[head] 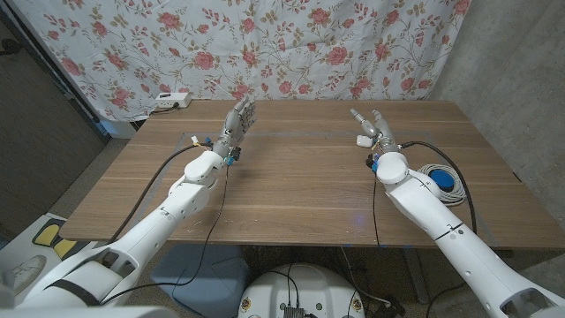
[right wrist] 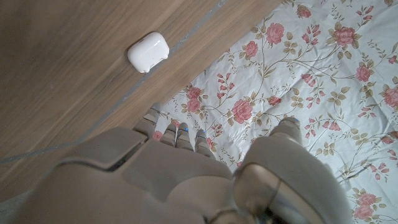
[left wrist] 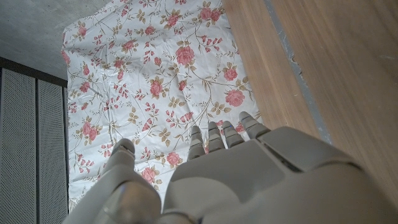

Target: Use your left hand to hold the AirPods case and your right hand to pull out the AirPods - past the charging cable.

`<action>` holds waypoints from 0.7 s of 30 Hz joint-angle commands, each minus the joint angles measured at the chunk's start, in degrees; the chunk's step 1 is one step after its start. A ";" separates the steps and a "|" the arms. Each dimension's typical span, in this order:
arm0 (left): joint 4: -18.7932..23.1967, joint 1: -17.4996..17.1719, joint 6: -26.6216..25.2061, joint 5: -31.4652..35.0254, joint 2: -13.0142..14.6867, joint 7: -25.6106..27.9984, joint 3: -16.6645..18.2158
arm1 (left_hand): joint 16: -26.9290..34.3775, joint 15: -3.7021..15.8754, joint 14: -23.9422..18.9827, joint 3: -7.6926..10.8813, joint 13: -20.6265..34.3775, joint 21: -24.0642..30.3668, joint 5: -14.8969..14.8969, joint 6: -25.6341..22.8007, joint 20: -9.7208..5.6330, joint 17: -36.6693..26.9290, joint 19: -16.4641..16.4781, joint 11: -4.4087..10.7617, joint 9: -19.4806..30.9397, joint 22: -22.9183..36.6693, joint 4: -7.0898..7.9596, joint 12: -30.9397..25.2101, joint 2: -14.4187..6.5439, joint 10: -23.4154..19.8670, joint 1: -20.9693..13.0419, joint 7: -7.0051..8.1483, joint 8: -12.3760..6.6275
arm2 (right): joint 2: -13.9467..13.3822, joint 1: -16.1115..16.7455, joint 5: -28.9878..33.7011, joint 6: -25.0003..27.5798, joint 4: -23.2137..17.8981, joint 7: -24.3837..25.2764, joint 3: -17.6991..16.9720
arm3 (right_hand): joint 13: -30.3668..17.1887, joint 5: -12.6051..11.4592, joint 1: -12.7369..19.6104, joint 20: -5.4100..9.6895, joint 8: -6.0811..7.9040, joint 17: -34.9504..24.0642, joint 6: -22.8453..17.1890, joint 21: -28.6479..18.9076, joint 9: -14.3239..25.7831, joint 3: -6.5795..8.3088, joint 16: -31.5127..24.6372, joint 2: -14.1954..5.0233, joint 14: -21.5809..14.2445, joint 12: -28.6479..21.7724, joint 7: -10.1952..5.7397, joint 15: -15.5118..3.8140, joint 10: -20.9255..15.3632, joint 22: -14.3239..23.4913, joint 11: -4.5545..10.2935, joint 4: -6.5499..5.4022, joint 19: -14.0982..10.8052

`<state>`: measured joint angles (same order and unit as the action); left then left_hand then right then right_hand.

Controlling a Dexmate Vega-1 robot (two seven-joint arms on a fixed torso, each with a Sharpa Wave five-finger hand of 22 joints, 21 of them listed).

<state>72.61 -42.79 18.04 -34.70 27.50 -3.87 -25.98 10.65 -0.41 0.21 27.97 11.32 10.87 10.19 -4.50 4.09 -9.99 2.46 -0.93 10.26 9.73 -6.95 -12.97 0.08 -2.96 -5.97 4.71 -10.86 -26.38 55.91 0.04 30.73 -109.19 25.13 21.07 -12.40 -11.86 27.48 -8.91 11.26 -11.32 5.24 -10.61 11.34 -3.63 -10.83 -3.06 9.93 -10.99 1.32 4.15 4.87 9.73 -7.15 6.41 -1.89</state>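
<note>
The white AirPods case (head: pixel 364 140) lies shut on the wooden table (head: pixel 291 185), right beside my right hand (head: pixel 374 128) on its inner side. In the right wrist view the case (right wrist: pixel 148 51) sits on the wood a little off my right hand (right wrist: pixel 186 180), not touching the fingertips (right wrist: pixel 176 132). That hand holds nothing, its fingers stretched out. My left hand (head: pixel 237 122) is held level at the table's back left, fingers extended, nothing in it. The left wrist view shows my left hand (left wrist: pixel 236 180) from behind. The coiled white charging cable (head: pixel 439 181) with a blue puck lies beside my right forearm.
A white power strip (head: pixel 170 101) sits at the table's back left corner. A floral cloth (head: pixel 291 44) hangs behind the table. A thin grey line (head: pixel 300 134) runs across the wood between the hands. Black cables trail along both forearms.
</note>
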 commanded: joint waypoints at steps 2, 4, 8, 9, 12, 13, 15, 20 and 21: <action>-2.92 1.61 0.50 -0.61 -0.82 -1.67 -0.62 | -0.08 0.16 0.35 -0.02 0.13 0.18 0.32 -0.47 0.08 -0.20 -0.07 -0.34 0.16 0.30 -0.41 0.03 -0.19 -0.38 -0.24 0.14 -0.21 | 1.51 -0.27 2.33 5.05 -1.12 2.34 0.83 | -0.17 0.21 1.02 -0.37 0.27 -0.25 0.36 -0.25 0.08 0.25 -0.28 -0.29 2.69 -0.25 0.03 0.25 0.27 0.10 -0.29 0.54 -0.02; -3.57 1.97 0.66 -0.65 -1.15 -1.73 -0.71 | -0.08 0.13 0.36 -0.02 0.13 0.18 0.32 -0.54 0.07 -0.20 -0.07 -0.33 0.16 0.30 -0.41 0.05 -0.20 -0.36 -0.24 0.11 -0.23 | 1.82 -0.17 2.47 4.89 -0.99 2.74 0.74 | -0.18 0.24 1.20 -0.40 0.28 -0.25 0.38 -0.29 0.09 0.35 -0.30 -0.37 2.70 -0.29 0.01 0.24 0.25 0.10 -0.40 0.62 -0.12; -5.04 2.98 0.86 -0.81 -1.63 -2.75 -1.10 | -0.09 0.15 0.37 -0.04 0.14 0.17 0.32 -0.52 0.10 -0.20 -0.10 -0.36 0.16 0.30 -0.42 0.07 -0.20 -0.34 -0.24 0.10 -0.20 | 2.26 -0.22 3.05 5.81 -0.92 3.39 0.89 | -0.18 0.30 1.69 -0.29 0.30 -0.25 0.45 -0.30 0.09 0.64 -0.35 -0.66 2.68 -0.36 -0.02 0.14 0.29 0.10 -0.28 0.82 -0.13; -5.29 3.17 0.94 -0.56 -1.74 -2.54 -1.22 | -0.08 0.15 0.37 -0.04 0.14 0.16 0.32 -0.53 0.08 -0.20 -0.11 -0.36 0.16 0.30 -0.42 0.06 -0.21 -0.36 -0.24 0.09 -0.20 | 2.33 -0.22 3.14 6.06 -0.96 3.45 0.91 | -0.18 0.31 1.84 -0.28 0.30 -0.25 0.48 -0.31 0.10 0.73 -0.38 -0.75 2.62 -0.40 -0.01 0.15 0.25 0.10 -0.30 0.88 -0.18; -6.30 3.73 1.20 -0.82 -2.16 -3.06 -1.35 | -0.09 0.11 0.38 -0.05 0.14 0.16 0.32 -0.58 0.04 -0.20 -0.12 -0.36 0.16 0.30 -0.43 0.06 -0.22 -0.37 -0.24 0.09 -0.21 | 2.69 -0.39 3.61 7.73 -1.20 3.85 1.10 | -0.19 0.36 2.29 -0.26 0.32 -0.26 0.54 -0.31 0.10 0.99 -0.47 -0.97 2.48 -0.52 -0.08 0.41 0.09 0.10 -0.45 1.07 -0.19; -6.45 3.89 1.26 -0.49 -2.11 -2.91 -1.49 | -0.08 0.11 0.38 -0.05 0.14 0.16 0.32 -0.57 0.03 -0.21 -0.13 -0.38 0.16 0.30 -0.43 0.05 -0.22 -0.41 -0.24 0.10 -0.20 | 2.83 -0.49 3.79 8.38 -1.27 3.98 1.19 | -0.19 0.39 2.48 -0.29 0.35 -0.26 0.54 -0.31 0.10 1.09 -0.53 -1.05 2.35 -0.60 -0.06 0.52 -0.05 0.10 -0.56 1.15 -0.18; -6.93 4.16 1.28 -0.85 -2.36 -3.33 -1.53 | -0.08 0.14 0.37 -0.06 0.14 0.16 0.32 -0.55 0.03 -0.21 -0.12 -0.36 0.16 0.30 -0.43 0.05 -0.23 -0.43 -0.24 0.07 -0.18 | 3.05 -0.62 3.99 9.19 -1.33 4.10 1.27 | -0.20 0.47 2.99 -0.29 0.38 -0.27 0.57 -0.35 0.11 1.35 -0.69 -1.20 2.00 -0.84 -0.05 0.64 -0.48 0.10 -0.78 1.38 -0.32; -8.85 5.57 1.53 -0.59 -2.47 -4.75 -2.08 | -0.07 0.03 0.36 -0.07 0.14 0.16 0.32 -0.60 0.01 -0.21 -0.13 -0.14 0.16 0.30 -0.45 0.06 -0.25 -0.46 -0.25 0.06 -0.17 | 3.57 -0.85 4.43 10.13 -1.15 4.46 1.46 | -0.25 0.67 4.06 -0.29 0.52 -0.29 0.47 -0.51 0.12 1.83 -0.93 -1.35 1.45 -1.46 0.07 0.85 -1.80 0.10 -0.89 1.86 -0.82; -8.69 5.56 1.55 -0.36 -2.37 -4.50 -2.15 | -0.07 0.04 0.37 -0.08 0.14 0.16 0.32 -0.60 0.05 -0.21 -0.13 -0.18 0.16 0.30 -0.45 0.06 -0.25 -0.47 -0.25 0.07 -0.16 | 3.63 -0.89 4.50 10.11 -1.08 4.49 1.49 | -0.25 0.69 4.16 -0.29 0.53 -0.29 0.45 -0.52 0.12 1.87 -0.95 -1.35 1.40 -1.48 0.11 0.84 -1.85 0.10 -0.97 1.91 -0.85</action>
<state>66.81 -39.28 19.01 -35.30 25.64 -6.77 -27.28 10.64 -0.41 0.21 27.72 11.32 10.87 10.19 -4.50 4.09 -9.99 2.45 -0.93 10.26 9.73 -7.19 -12.97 0.09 -2.96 -5.97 4.71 -10.86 -23.83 55.46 3.33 38.05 -110.24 28.55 22.10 -12.40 -11.22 30.86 -9.12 11.26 -11.31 5.24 -10.82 11.33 -1.97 -11.28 -4.47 9.81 -12.11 1.32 4.63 3.69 9.73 -7.84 8.06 -2.11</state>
